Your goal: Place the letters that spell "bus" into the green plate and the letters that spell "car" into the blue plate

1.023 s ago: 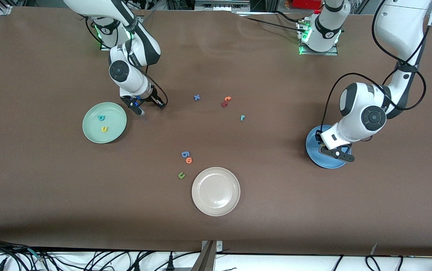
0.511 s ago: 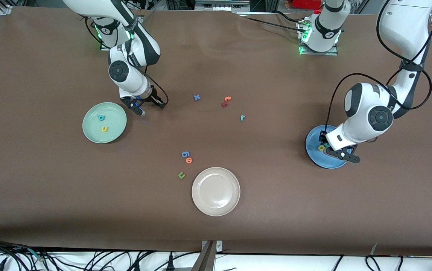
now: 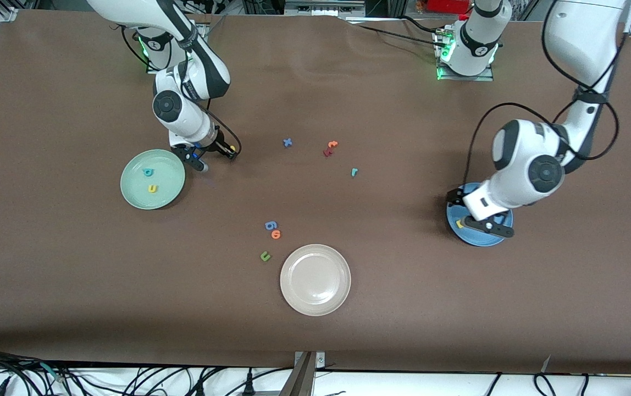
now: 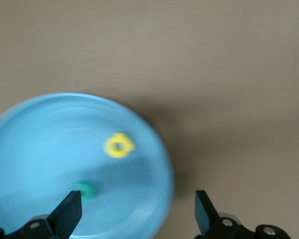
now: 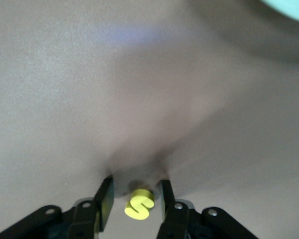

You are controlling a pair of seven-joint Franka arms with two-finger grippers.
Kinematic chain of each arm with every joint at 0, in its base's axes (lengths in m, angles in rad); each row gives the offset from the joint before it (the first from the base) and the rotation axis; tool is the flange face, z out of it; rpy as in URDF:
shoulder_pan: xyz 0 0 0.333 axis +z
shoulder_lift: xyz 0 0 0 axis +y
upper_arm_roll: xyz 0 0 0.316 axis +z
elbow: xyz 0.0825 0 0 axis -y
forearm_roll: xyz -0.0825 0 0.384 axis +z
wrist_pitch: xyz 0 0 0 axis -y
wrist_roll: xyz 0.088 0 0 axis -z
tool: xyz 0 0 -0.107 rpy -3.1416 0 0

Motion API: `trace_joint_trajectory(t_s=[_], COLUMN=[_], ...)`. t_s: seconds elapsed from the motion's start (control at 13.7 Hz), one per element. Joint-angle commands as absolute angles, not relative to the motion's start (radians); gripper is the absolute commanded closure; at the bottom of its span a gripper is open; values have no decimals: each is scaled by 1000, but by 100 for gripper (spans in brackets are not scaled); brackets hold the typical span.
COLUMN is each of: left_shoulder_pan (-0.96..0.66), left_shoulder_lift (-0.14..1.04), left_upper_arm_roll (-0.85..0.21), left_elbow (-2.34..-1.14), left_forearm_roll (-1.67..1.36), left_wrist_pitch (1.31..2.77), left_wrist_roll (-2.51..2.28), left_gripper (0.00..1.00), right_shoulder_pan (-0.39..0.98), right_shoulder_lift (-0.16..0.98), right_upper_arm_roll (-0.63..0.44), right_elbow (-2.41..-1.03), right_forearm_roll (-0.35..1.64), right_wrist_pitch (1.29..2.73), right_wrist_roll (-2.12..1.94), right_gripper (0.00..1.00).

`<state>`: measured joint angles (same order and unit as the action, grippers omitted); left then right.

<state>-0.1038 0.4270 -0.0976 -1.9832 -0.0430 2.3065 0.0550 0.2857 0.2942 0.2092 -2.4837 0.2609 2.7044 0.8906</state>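
The brown table (image 3: 348, 330) carries three plates: the green plate (image 3: 134, 192) lies just beside the right gripper (image 3: 199, 163), toward the right arm's end of the table, the blue plate (image 3: 477, 237) lies directly under the left gripper (image 3: 483, 223), and a beige-white plate (image 3: 315, 279) sits nearest the front camera, well apart from both grippers. The front view alone shows the teal b (image 3: 148, 172) and yellow u (image 3: 152, 188) lying in the green plate, and the loose letters between the two grippers: a teal r (image 3: 354, 172), a blue x (image 3: 287, 142), an orange and dark red pair (image 3: 329, 148), a blue 6-like letter (image 3: 270, 225), an orange letter (image 3: 276, 234) touching it and a green u (image 3: 265, 256). The left wrist view shows what the arm hides from the front camera: the left gripper (image 4: 134, 211) stands wide apart and empty over the blue plate (image 4: 40, 149), with the yellow a (image 4: 119, 145) and teal c (image 4: 85, 189) lying in the plate beneath it. The right wrist view shows the right gripper (image 5: 134, 199) held narrow, its fingers (image 5: 105, 196) around but not yet gripping the yellow s (image 5: 139, 204) on bare table, the green plate's rim (image 5: 289, 10) just off to one side.
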Motion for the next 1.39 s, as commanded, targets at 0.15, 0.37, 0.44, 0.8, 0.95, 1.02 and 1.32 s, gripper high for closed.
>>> trace_joint_trajectory(t_s=[0.15, 0.37, 0.44, 0.8, 0.95, 1.02, 1.32], left_shoulder_pan=[-325, -392, -428, -552, -575, -584, -600], left_shoulder_lift=[514, 546, 546, 532, 531, 529, 503], left_upper_arm_roll=[-89, -89, -87, -84, -84, -86, -84], left_elbow=[-1885, -1876, -1879, -1905, -1933, -1946, -2014], left_forearm_roll=[-150, -167, -160, -149, -117, -98, -67], left_wrist_pitch=[2296, 2357, 2365, 2393, 2436, 2456, 2519], left_wrist_roll=[-190, -264, -314, -481, -540, -555, -578], left_gripper=[0, 1, 1, 1, 1, 1, 2], right_shoulder_pan=[281, 281, 281, 281, 281, 281, 281], right_shoulder_lift=[296, 295, 295, 296, 299, 302, 305], right_upper_arm_roll=[206, 209, 209, 210, 210, 210, 212], right_elbow=[-2493, -2493, -2493, -2493, -2493, -2491, -2491], right_forearm_roll=[249, 249, 249, 255, 256, 258, 259], right_wrist_pitch=[2721, 2723, 2723, 2724, 2723, 2723, 2723], right_wrist_roll=[896, 946, 946, 962, 976, 989, 1032], right_gripper=[63, 60, 59, 55, 55, 55, 56])
